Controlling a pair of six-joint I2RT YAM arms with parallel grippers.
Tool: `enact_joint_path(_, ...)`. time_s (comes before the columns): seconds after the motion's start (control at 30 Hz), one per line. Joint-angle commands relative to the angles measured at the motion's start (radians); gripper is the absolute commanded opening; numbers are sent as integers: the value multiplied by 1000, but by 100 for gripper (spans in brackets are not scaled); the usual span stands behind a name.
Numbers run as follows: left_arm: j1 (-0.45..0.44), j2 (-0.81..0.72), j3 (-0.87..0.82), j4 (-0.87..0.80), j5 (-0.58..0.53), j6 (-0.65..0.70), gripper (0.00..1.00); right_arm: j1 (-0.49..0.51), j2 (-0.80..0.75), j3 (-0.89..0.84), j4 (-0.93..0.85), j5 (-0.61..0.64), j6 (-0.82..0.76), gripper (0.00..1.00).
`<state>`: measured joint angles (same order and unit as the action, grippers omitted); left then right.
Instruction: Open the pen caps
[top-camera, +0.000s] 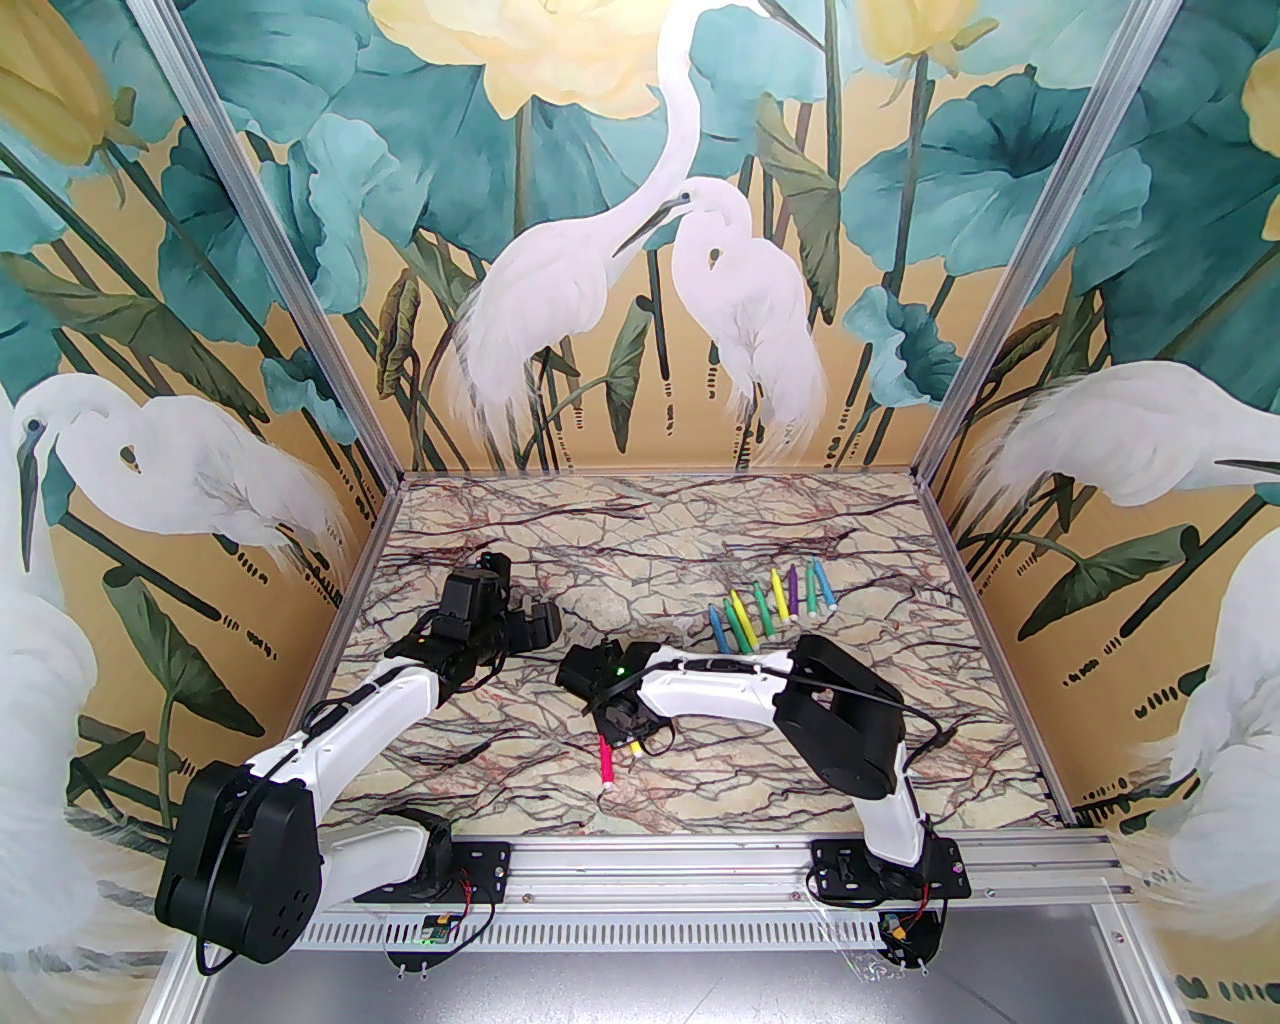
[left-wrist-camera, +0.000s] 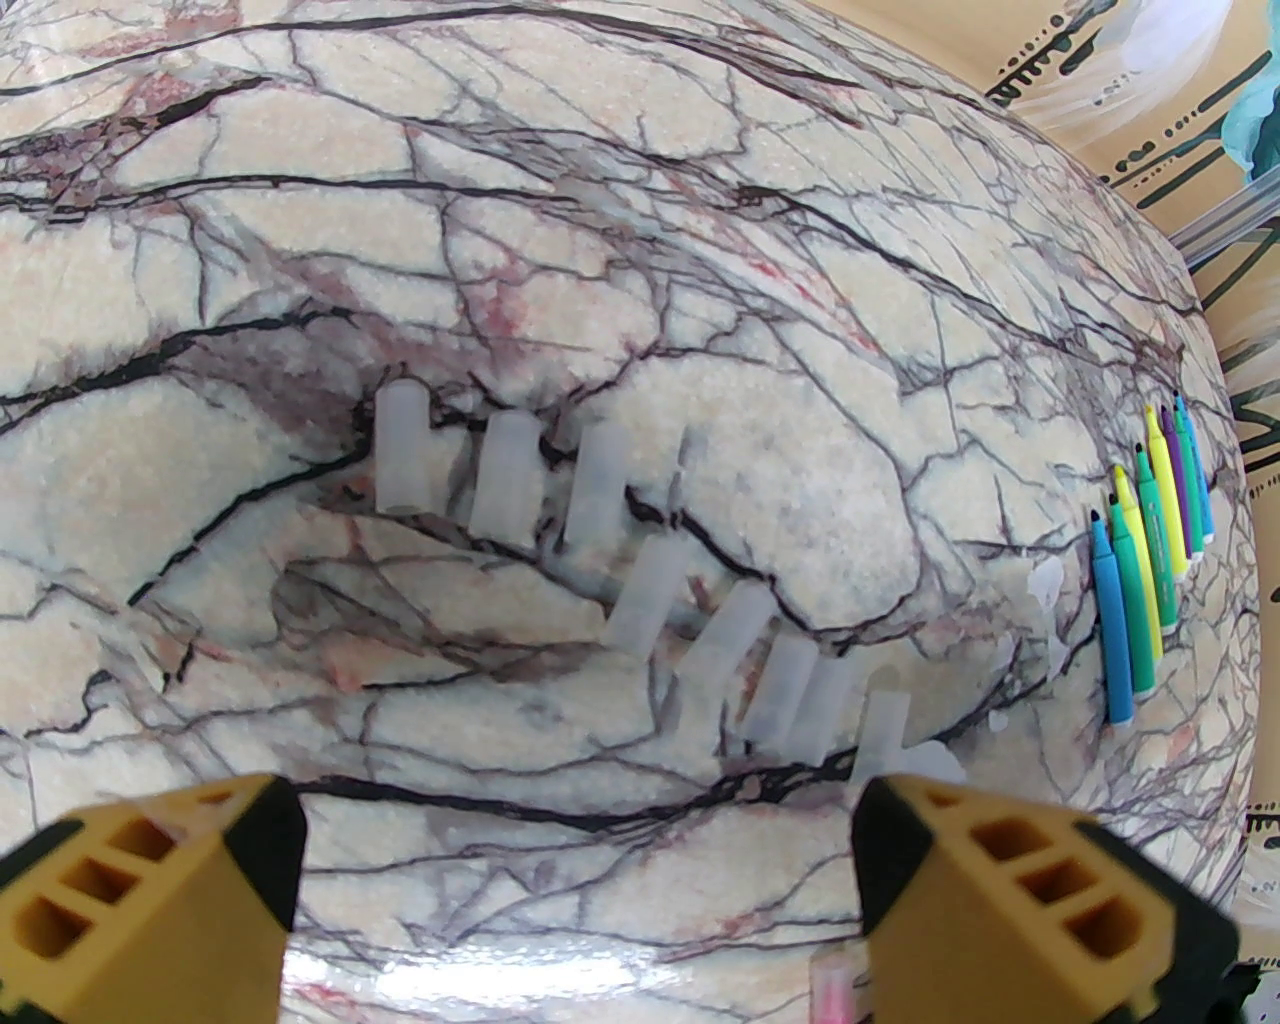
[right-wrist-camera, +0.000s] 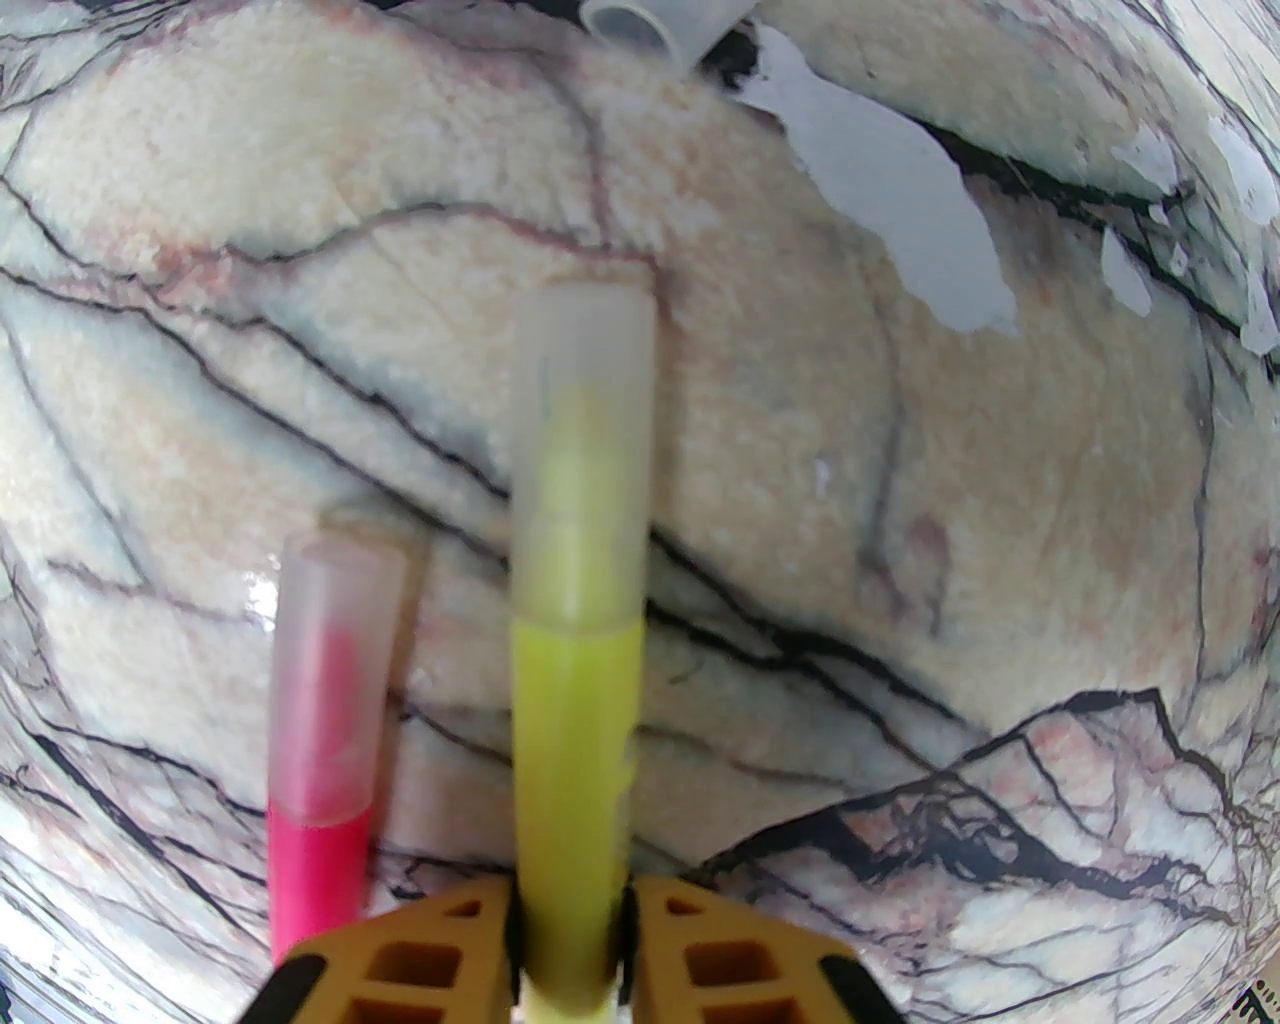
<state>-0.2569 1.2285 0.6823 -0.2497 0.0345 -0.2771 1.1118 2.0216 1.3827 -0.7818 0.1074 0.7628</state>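
The bench (top-camera: 480, 560) is a flat slab printed like cream marble, laced with dark and reddish veins and finely pebbled up close. Toward its middle, a few grey-white patches (right-wrist-camera: 900, 230) show where the print has flaked off. The pen caps are short, frosted, whitish plastic tubes, round in section and blunt at one end. Eight loose caps (left-wrist-camera: 650, 590), as far as I can count, lie in a ragged, bent row on the bare bench in front of the left jaws. Some touch their neighbours, and all lie well apart from the uncapped pens (left-wrist-camera: 1150, 560). Those are slim, smooth plastic barrels with small pointed tips, laid side by side toward the far right of the bench. There seem to be eight: two blue, three green, two yellow and one purple. Two more pens have their caps on. The right jaws are closed on the barrel of the yellow pen (right-wrist-camera: 575, 760), their hollow-celled yellow fingers (right-wrist-camera: 730, 950) pressed against either side, with its cap (right-wrist-camera: 580, 450) pointing away from the wrist. The pink pen (right-wrist-camera: 315, 870) lies just beside it, its own cap (right-wrist-camera: 335, 660) clouding the pink tip inside. The left jaws stand wide with nothing between them, their fingers (left-wrist-camera: 150, 900) the same yellow moulded plastic with square cells and black edging.
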Motion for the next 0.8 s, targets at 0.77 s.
enact_joint_path(0.77, -49, 117, 6, 309, 586, -194, 87, -149, -445, -402, 339, -14, -213, 14)
